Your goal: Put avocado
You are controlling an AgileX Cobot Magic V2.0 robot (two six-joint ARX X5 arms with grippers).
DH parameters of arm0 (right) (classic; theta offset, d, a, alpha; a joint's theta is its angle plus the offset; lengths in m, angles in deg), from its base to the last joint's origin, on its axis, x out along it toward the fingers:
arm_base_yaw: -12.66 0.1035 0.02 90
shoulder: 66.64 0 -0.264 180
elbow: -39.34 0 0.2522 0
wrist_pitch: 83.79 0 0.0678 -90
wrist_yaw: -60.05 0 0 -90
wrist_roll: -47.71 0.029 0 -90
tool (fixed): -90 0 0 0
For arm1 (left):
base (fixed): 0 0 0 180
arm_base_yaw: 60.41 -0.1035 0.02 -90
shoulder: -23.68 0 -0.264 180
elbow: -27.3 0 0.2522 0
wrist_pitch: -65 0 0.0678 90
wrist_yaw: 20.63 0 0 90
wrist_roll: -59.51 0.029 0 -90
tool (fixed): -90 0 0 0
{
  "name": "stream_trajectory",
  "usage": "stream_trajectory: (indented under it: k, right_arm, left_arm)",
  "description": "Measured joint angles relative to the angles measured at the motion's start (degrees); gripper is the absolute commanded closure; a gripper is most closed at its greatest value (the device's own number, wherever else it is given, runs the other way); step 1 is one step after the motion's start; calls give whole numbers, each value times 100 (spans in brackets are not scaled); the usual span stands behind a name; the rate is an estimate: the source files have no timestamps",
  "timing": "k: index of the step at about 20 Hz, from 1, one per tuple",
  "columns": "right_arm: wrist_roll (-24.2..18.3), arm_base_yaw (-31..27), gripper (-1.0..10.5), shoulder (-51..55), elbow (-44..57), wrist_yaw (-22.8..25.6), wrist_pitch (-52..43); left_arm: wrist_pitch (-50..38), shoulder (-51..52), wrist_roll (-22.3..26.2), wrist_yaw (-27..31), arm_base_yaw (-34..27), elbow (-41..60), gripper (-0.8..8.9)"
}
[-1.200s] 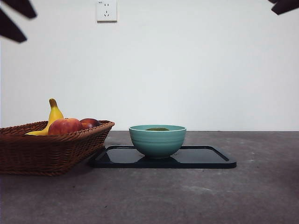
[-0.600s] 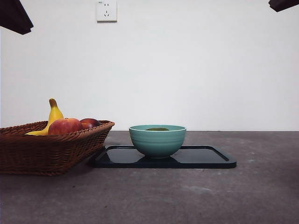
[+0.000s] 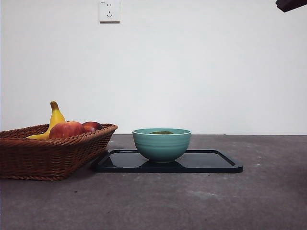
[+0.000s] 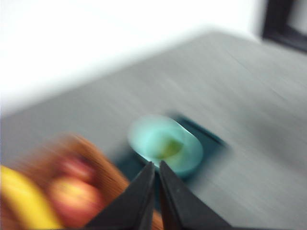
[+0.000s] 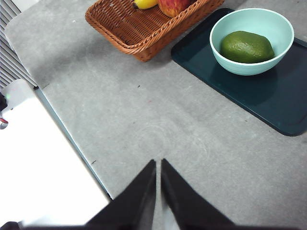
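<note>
The dark-green avocado (image 5: 247,46) lies inside the teal bowl (image 5: 283,26), which stands on the dark tray (image 5: 268,100). In the front view only the avocado's top (image 3: 161,132) shows above the bowl's rim (image 3: 161,143). In the blurred left wrist view the avocado (image 4: 169,146) sits in the bowl (image 4: 153,136). My left gripper (image 4: 157,167) is shut and empty, high up on the basket's side. My right gripper (image 5: 158,165) is shut and empty, high over bare table, apart from the tray. A black tip (image 3: 290,4) shows at the front view's top right corner.
A wicker basket (image 3: 48,153) stands left of the tray (image 3: 211,163), holding a banana (image 3: 53,120), a red apple (image 3: 67,129) and a darker red fruit (image 3: 92,126). A white surface (image 5: 43,167) borders the table in the right wrist view.
The dark arm at the front view's top left corner has risen out of the picture. The bowl, avocado, tray and basket have not moved.
</note>
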Motion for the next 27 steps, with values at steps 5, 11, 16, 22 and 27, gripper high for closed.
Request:
stream_trajectory:
  k: [5, 11, 16, 22, 27]
  right_arm:
    - [0, 0, 939, 0, 0, 0, -2]
    - [0, 0, 939, 0, 0, 0, 0]
    - [0, 0, 939, 0, 0, 0, 0]
    - [0, 0, 939, 0, 0, 0, -2]
    - [0, 0, 939, 0, 0, 0, 0]
  left_arm:
    - [-1320, 1611, 83, 1104, -1167, 1478, 799]
    - [-1279, 2743, 52, 1189, -1515, 3136, 799]
    - [-1252, 3165, 4, 1491, -1528, 3923, 799]
    - [-1198, 3213, -105, 1604, -1526, 4162, 799]
    - [-1097, 3211, -195, 1617, -1528, 4162, 799]
